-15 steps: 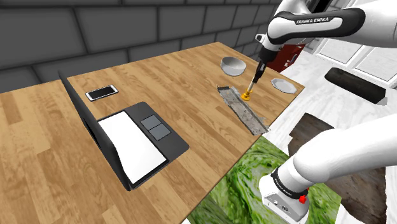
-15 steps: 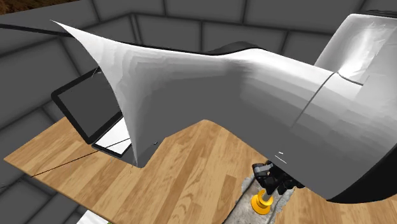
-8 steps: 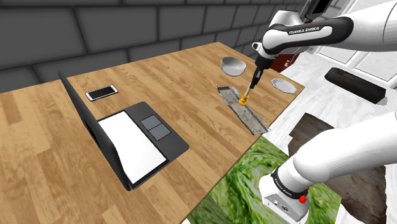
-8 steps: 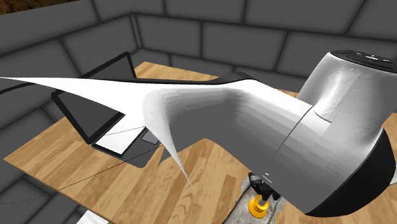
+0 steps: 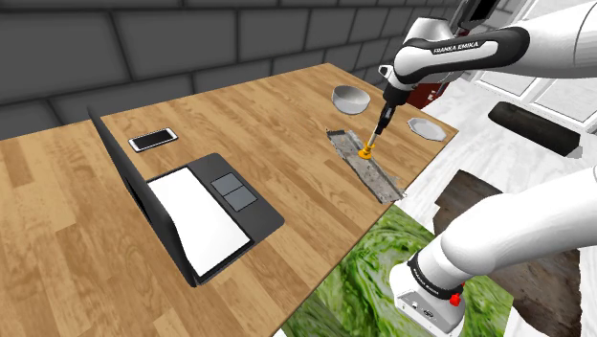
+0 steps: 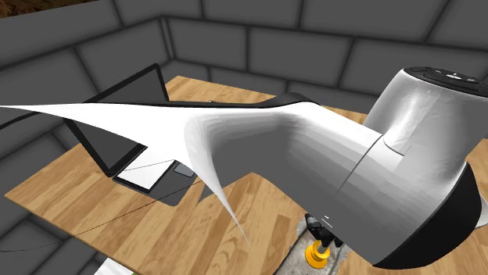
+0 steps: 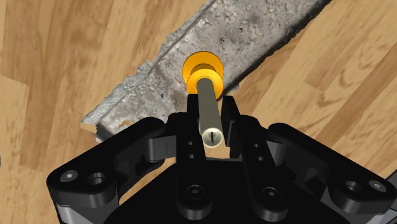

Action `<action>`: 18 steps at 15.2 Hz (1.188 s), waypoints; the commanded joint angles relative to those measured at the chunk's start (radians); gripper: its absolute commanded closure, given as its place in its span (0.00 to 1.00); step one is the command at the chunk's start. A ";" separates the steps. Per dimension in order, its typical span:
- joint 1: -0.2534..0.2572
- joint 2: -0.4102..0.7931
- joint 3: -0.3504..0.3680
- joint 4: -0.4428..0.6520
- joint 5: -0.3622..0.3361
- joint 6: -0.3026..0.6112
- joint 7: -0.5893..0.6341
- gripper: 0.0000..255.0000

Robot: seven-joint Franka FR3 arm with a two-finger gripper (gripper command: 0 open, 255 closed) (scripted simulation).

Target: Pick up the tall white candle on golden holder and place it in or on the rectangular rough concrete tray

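Shoulder view, left to right. An open laptop (image 5: 191,206) and a phone (image 5: 153,140) are lying on the wooden counter (image 5: 277,124), well apart from the work. A grey bowl (image 5: 350,97) is sitting near the far end of the rough grey tray (image 5: 378,177). My claw (image 5: 380,124) is pinching the pale candle (image 5: 373,139) upright, its fingers (image 7: 231,118) pressing on the stem from both sides. The golden holder (image 5: 366,151) is hanging or resting over the tray's far half; I cannot tell whether its base is touching the tray. A small grey dish (image 5: 425,127) is lying near the tray, further right.

Judgement: I am carrying out the placing step, and it is nearing completion. The next move calls for settling the base flat on the tray, spreading the fingers, then rising straight up so the tall candle is not tipping.
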 commanded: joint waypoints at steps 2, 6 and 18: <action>0.000 0.000 0.000 0.000 0.000 0.000 0.000 0.00; 0.000 0.000 0.000 0.000 0.000 0.000 0.000 0.00; 0.001 -0.040 0.013 0.095 0.001 -0.134 0.003 0.00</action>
